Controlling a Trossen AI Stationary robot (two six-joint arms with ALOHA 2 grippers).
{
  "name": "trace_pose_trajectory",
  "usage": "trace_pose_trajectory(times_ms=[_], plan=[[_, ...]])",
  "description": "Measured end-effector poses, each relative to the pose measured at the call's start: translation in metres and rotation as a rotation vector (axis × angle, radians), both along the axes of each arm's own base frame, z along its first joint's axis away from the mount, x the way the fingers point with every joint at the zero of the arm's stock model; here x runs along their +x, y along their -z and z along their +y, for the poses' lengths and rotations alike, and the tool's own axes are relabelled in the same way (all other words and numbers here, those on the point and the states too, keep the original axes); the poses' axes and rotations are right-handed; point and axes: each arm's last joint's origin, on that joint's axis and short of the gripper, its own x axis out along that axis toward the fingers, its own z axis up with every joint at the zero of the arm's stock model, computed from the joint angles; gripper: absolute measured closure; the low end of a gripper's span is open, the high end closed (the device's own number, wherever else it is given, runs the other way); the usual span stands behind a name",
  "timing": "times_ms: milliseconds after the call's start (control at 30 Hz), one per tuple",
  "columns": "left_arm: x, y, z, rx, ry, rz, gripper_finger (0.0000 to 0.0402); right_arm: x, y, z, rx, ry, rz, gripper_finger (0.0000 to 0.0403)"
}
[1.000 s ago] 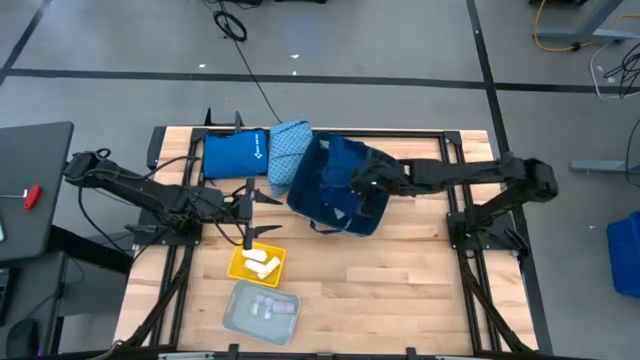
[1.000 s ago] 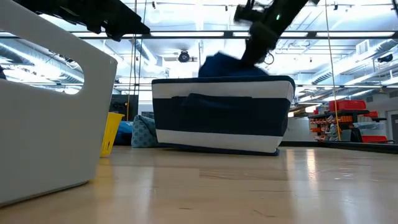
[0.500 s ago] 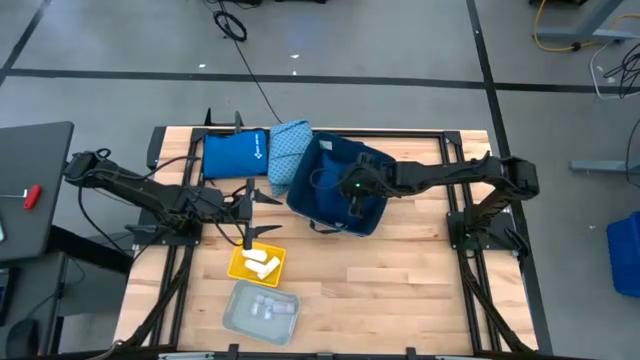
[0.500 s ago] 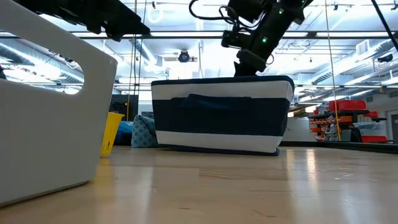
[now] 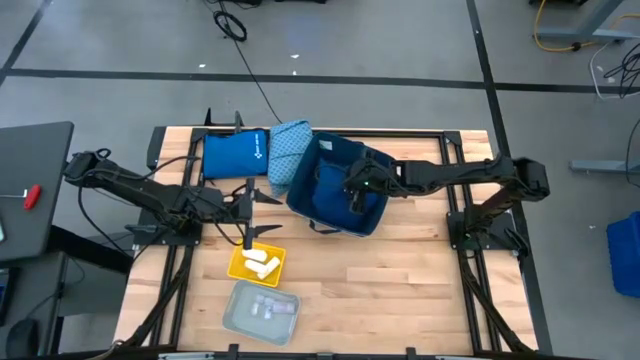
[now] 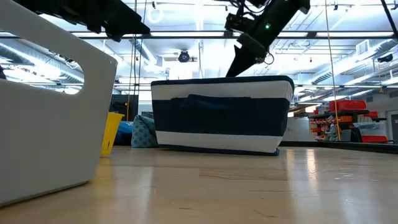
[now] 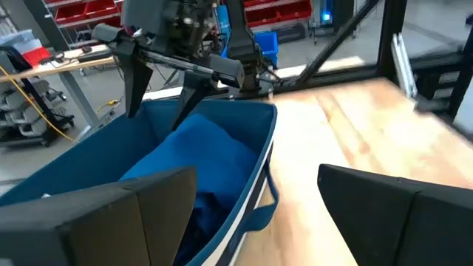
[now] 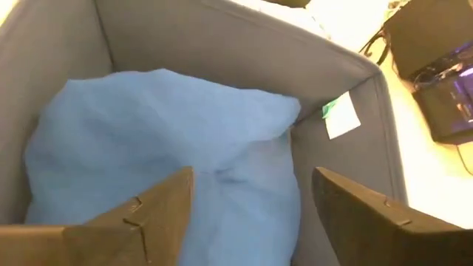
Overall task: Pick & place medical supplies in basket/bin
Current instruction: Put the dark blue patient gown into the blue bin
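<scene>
Looking straight down, the right gripper (image 5: 352, 190) hangs over the open navy basket (image 5: 372, 222), where a dark blue cloth (image 5: 330, 180) already lies inside. The left gripper (image 5: 247, 205) waits on the far side of the basket from the right arm, above a yellow tray (image 5: 240, 266) holding white packets (image 5: 262, 262); a grey bin (image 5: 236, 312) with clear vials (image 5: 267, 308) sits just beyond that tray, and a teal patterned cloth (image 5: 288, 145) lies against the basket's outer wall, with a blue pouch beyond it.

From table height, the right gripper (image 6: 239, 62) stands above the basket (image 6: 221, 124) rim, fingers apart and holding nothing.

Through the left wrist camera, that arm's own fingers (image 7: 111, 210) are spread and empty; the cloth (image 7: 199, 159) sits inside the basket (image 7: 255, 137).

Through the right wrist camera, spread fingers (image 8: 151, 214) frame the cloth (image 8: 162, 155). With the drop apparently done, lifting straight up clear of the rim should avoid snagging fabric or tipping the soft basket.
</scene>
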Motion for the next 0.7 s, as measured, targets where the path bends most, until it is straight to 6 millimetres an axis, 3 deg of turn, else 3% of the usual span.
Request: trace_pose_trajectory(times_ms=[133, 233, 467, 700], plan=[[0.0004, -0.0020, -0.0006, -0.071, 0.008, -0.025, 0.0119, -0.0003, -0.0024, 0.0047, -0.014, 0.001, -0.012, 0.0153], [0.0004, -0.0021, -0.0006, -0.113, 0.001, -0.030, 0.0119, 0.0001, -0.0025, 0.0072, -0.018, -0.005, -0.013, 0.0197], [0.0006, -0.0028, 0.0002, -0.166, -0.017, -0.042, 0.0119, -0.0007, -0.0009, 0.0073, -0.014, -0.002, 0.003, 0.0378], [0.0008, -0.0031, 0.0018, -0.166, -0.042, -0.049, 0.0119, -0.0049, 0.0040, 0.0088, 0.071, -0.032, 0.054, 0.0398]])
